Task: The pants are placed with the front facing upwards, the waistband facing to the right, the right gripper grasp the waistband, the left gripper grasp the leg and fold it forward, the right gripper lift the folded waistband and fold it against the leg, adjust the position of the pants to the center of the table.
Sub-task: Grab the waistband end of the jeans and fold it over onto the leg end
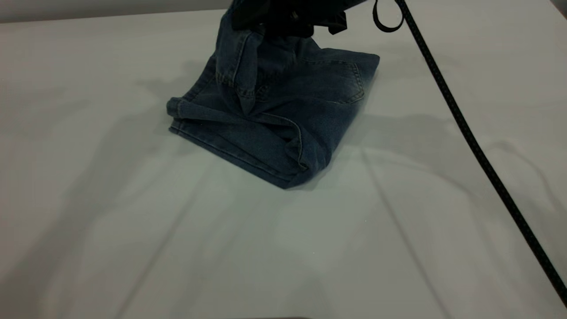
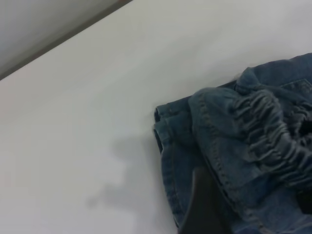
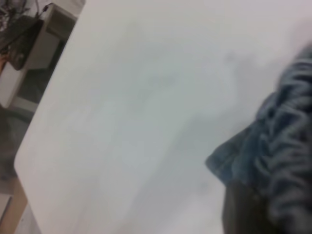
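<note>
The blue denim pants (image 1: 283,119) lie folded on the white table (image 1: 133,230), towards the far middle. Their far left part is pulled up off the table into black gripper hardware (image 1: 288,17) at the picture's top edge, where I cannot separate the two claws. In the right wrist view my right gripper (image 3: 258,214) is shut on the ruffled waistband (image 3: 287,126), bunched against its dark finger (image 3: 243,209). In the left wrist view my left gripper (image 2: 234,219) sits on a seamed denim fold. One dark finger (image 2: 204,204) shows and the other is hidden by cloth. The raised waistband (image 2: 268,126) hangs just beyond it.
A black braided cable (image 1: 465,128) slants over the table from the top centre-right to the lower right corner, with a strap loop (image 1: 385,20) beside it. Wide bare tabletop lies in front of and left of the pants. Equipment (image 3: 29,44) stands beyond the table's edge.
</note>
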